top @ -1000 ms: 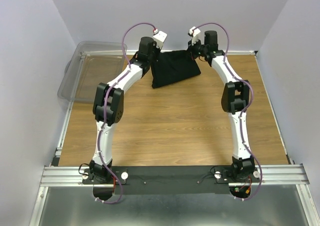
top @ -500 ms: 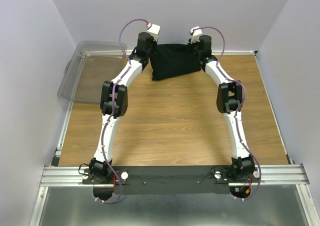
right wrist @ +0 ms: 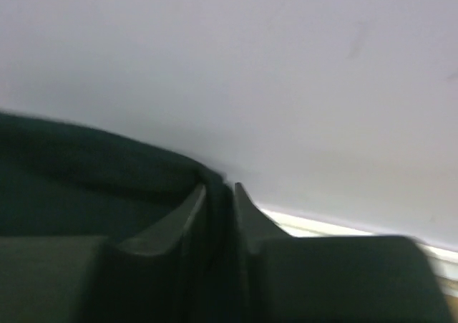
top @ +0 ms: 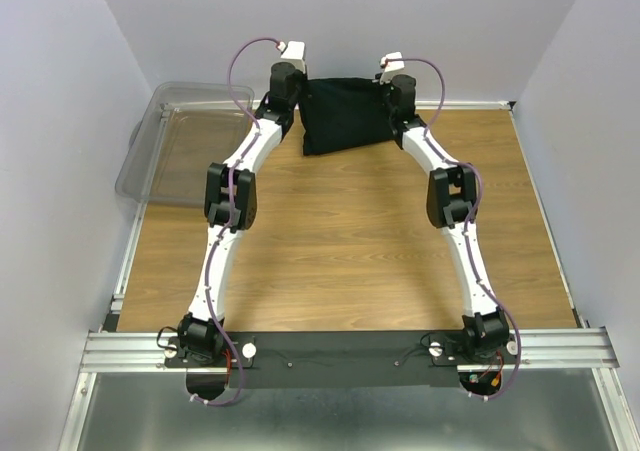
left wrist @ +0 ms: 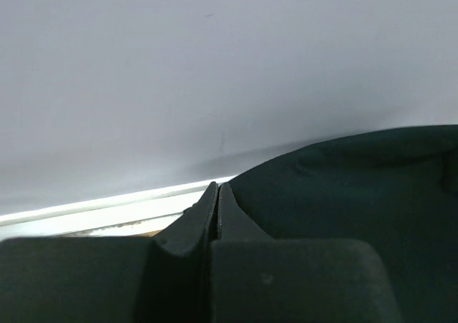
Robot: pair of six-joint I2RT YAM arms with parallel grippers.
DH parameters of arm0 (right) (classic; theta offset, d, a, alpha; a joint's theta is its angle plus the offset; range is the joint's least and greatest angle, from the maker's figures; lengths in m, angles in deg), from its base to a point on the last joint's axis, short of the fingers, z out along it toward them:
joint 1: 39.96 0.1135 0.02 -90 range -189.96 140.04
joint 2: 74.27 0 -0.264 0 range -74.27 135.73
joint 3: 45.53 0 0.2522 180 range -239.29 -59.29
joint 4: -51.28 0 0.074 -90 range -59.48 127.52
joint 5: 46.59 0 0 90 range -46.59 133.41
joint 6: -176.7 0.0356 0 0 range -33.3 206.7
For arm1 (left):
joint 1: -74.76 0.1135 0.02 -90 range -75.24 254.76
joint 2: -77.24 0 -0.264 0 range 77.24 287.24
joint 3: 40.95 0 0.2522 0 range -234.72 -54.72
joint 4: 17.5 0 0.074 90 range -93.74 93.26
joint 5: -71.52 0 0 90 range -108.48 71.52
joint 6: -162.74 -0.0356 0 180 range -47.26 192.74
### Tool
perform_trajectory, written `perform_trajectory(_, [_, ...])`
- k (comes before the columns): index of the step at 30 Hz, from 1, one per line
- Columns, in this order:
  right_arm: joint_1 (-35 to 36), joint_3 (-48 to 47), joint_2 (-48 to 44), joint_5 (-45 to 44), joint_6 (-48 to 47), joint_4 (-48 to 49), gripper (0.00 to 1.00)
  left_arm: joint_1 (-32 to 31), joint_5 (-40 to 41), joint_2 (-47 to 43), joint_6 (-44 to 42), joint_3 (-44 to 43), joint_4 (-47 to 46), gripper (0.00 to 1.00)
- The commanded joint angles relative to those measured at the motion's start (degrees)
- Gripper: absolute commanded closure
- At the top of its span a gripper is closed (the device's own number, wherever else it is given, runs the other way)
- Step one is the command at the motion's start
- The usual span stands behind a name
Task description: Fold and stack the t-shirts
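The black t-shirt (top: pixel 345 119) is held up by its two upper corners, spread fairly flat above the far edge of the wooden table (top: pixel 340 241), about midway across and right up against the back wall (top: pixel 340 21). Both arms reach out to it, one at each far corner of the cloth. The left claw (left wrist: pixel 217 188) is clenched, its two fingers pressed flat together with no gap. The shirt's edge runs up to the tips from the right, and a corner of the cloth is caught between them. The right claw (right wrist: pixel 220 190) has its fingers parted by a narrow slit, and dark cloth shows in that slit and spreads away to the left (the view is blurred, but the fabric is gripped). Behind both claws is the pale wall, with a light strip (left wrist: pixel 107 210) along the table's far edge. A clear plastic bin (top: pixel 170 161) sits at the far left corner of the table, apart from the shirt and just left of the left arm.
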Motion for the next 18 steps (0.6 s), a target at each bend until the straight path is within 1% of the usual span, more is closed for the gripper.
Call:
perform_trajectory(1, [0.5, -5.4, 3.8, -6.3, -0.3, 6.3, 0.7, 1.0, 2.4, 2.9, 4.0, -3.7, -0.8, 0.84])
perform_trajectory(2, [0.5, -7.3, 5.0, -7.3, -0.3, 6.5, 0.57, 1.5, 2.9, 3.2, 5.3, -4.4, -1.0, 0.73])
perform_trajectory(3, [0.5, -8.5, 5.4, -7.5, -0.4, 6.7, 0.45, 1.7, 3.2, 3.2, 6.2, -4.8, -0.9, 0.65])
perform_trajectory(4, [0.5, -9.2, 5.7, -7.4, -0.6, 6.4, 0.26, 2.0, 3.8, 3.0, 6.9, -5.1, -1.0, 0.56])
perform_trajectory(5, [0.5, -9.2, 5.4, -7.1, -0.8, 6.1, 0.2, 2.2, 4.0, 2.7, 7.3, -5.0, -1.1, 0.49])
perform_trajectory(6, [0.5, -7.3, 3.7, -6.8, -1.4, 6.3, 0.16, 2.4, 4.3, 1.5, 7.4, -5.0, -1.7, 0.37])
perform_trajectory(8, [0.1, -3.3, 0.9, -6.8, -1.0, 7.6, 0.15, 2.4, 5.6, -0.6, 6.7, -3.6, -2.3, 0.26])
perform_trajectory(9, [-0.2, -1.2, -1.0, -5.5, 0.8, 7.5, 0.14, 2.4, 6.2, -3.2, 6.3, -2.7, -2.7, 0.22])
perform_trajectory(10, [-1.4, 2.8, -4.4, -4.5, 2.1, 6.4, 0.14, 2.5, 6.7, -4.8, 6.0, -0.3, -3.0, 0.21])
perform_trajectory(11, [-2.2, 4.7, -6.5, -2.5, 3.5, 5.0, 0.14, 2.5, 6.6, -6.4, 5.8, 1.4, -3.2, 0.21])
perform_trajectory(12, [-3.1, 6.3, -8.2, 0.4, 7.0, 3.5, 0.13, 2.5, 6.0, -10.4, 6.0, 3.4, -3.2, 0.21])
perform_trajectory(13, [-5.2, 11.7, -12.1, 7.8, 9.1, 1.8, 0.14, 2.5, 3.3, -12.4, 7.4, 8.4, -2.8, 0.21])
perform_trajectory(14, [-6.2, 13.9, -13.7, 12.2, 10.8, 1.2, 0.14, 2.5, 1.8, -14.7, 8.5, 11.7, -2.7, 0.22])
perform_trajectory(15, [-7.3, 16.0, -14.7, 24.0, 12.9, 0.1, 0.14, 2.5, -0.3, -19.2, 9.6, 15.4, -3.2, 0.22])
perform_trajectory(16, [-9.3, 17.4, -15.5, 30.8, 13.6, -0.9, 0.13, 2.5, -2.5, -21.4, 10.7, 19.3, -3.9, 0.23])
perform_trajectory(17, [-10.0, 19.5, -16.1, 36.1, 14.7, -2.2, 0.13, 2.5, -7.3, -23.5, 12.9, 27.6, -4.6, 0.23])
perform_trajectory(18, [-10.4, 19.6, -16.1, 41.2, 16.7, -3.5, 0.13, 2.5, -9.0, -27.2, 13.9, 31.7, -7.2, 0.25])
